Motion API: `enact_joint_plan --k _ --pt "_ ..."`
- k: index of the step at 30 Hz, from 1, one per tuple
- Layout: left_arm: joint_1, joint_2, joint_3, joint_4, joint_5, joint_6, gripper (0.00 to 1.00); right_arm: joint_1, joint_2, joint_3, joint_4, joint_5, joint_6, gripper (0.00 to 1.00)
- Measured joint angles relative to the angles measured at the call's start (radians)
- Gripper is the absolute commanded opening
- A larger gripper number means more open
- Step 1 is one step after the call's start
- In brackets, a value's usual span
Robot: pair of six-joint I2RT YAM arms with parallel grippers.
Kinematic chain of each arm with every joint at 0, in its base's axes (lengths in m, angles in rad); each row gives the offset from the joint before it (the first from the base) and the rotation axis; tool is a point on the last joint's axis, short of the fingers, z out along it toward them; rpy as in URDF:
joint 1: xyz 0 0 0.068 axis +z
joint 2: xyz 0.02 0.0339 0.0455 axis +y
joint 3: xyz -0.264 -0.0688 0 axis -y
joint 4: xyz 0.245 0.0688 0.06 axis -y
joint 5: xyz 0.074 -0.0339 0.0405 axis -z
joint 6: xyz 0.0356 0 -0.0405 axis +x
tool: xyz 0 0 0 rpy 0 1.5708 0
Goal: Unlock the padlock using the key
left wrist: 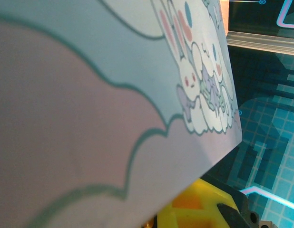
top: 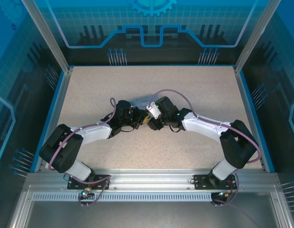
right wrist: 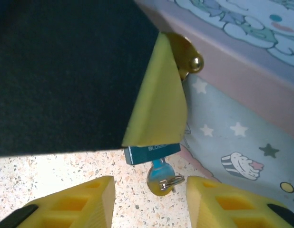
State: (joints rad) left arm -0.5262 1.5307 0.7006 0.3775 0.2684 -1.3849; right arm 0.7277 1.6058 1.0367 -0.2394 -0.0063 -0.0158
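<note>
The small blue padlock hangs beside the brass clasp of the pastel tin. One yellow finger of my left gripper covers the padlock's upper part, and that gripper is shut on it. The grey key sticks out of the padlock's underside, its round head and small ring hanging well above the table. My right gripper is open, one yellow finger on each side of the key head, not touching it. The padlock's shackle is hidden.
The tin with its white cartoon figure sits very close to the left wrist camera. In the top view both arms meet at the middle of the speckled table, with the tin just behind the grippers. Blue walls enclose the table.
</note>
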Motion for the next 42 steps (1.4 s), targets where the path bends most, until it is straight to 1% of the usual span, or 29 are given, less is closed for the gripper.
enact_joint_plan --k 4,6,7,9,10,13,16,24,29,30,31,34,36,40,42 --pt "0.0 0.0 0.0 0.0 0.002 0.0 0.0 0.0 0.024 0.03 0.003 0.003 -0.01 0.28" --pt "0.0 0.0 0.0 0.0 0.002 0.0 0.0 -0.001 0.04 0.039 0.006 0.002 -0.011 0.19" --pt "0.001 0.0 0.0 0.0 0.002 0.0 0.0 -0.002 0.044 0.039 0.007 -0.005 -0.012 0.18" --pt "0.003 0.003 0.0 -0.004 0.002 0.003 0.0 -0.003 0.051 0.039 0.012 -0.019 -0.012 0.05" --pt "0.005 0.005 0.0 -0.006 0.002 0.003 0.0 -0.005 0.052 0.039 0.013 -0.026 -0.013 0.01" --pt "0.008 0.006 0.0 -0.008 0.002 0.006 0.0 -0.022 0.053 0.038 0.013 -0.066 -0.011 0.0" --pt "0.008 0.006 0.0 -0.003 0.002 0.007 0.0 -0.062 0.051 0.023 0.037 -0.161 0.024 0.0" --pt "0.007 0.009 0.0 0.04 0.026 0.008 0.0 -0.193 0.042 -0.06 0.175 -0.527 0.231 0.0" --pt "0.012 0.009 0.0 0.071 0.024 0.016 0.0 -0.249 0.092 -0.076 0.296 -0.726 0.403 0.0" --pt "0.014 0.009 0.0 0.071 0.024 0.021 0.0 -0.254 0.105 -0.076 0.319 -0.756 0.433 0.01" --pt "0.017 0.009 0.0 0.071 0.024 0.024 0.0 -0.258 0.114 -0.076 0.329 -0.774 0.448 0.12" --pt "0.013 0.009 0.0 0.068 0.025 0.027 0.0 -0.259 0.108 -0.072 0.286 -0.767 0.452 0.27" --pt "0.013 0.009 0.0 0.061 0.025 0.034 0.0 -0.257 0.069 -0.064 0.225 -0.718 0.422 0.32" --pt "0.012 0.009 0.0 0.039 0.025 0.034 0.0 -0.247 -0.052 -0.041 0.113 -0.576 0.345 0.41" --pt "0.012 0.009 0.0 0.029 0.025 0.034 0.0 -0.227 -0.108 -0.023 0.068 -0.496 0.294 0.42"
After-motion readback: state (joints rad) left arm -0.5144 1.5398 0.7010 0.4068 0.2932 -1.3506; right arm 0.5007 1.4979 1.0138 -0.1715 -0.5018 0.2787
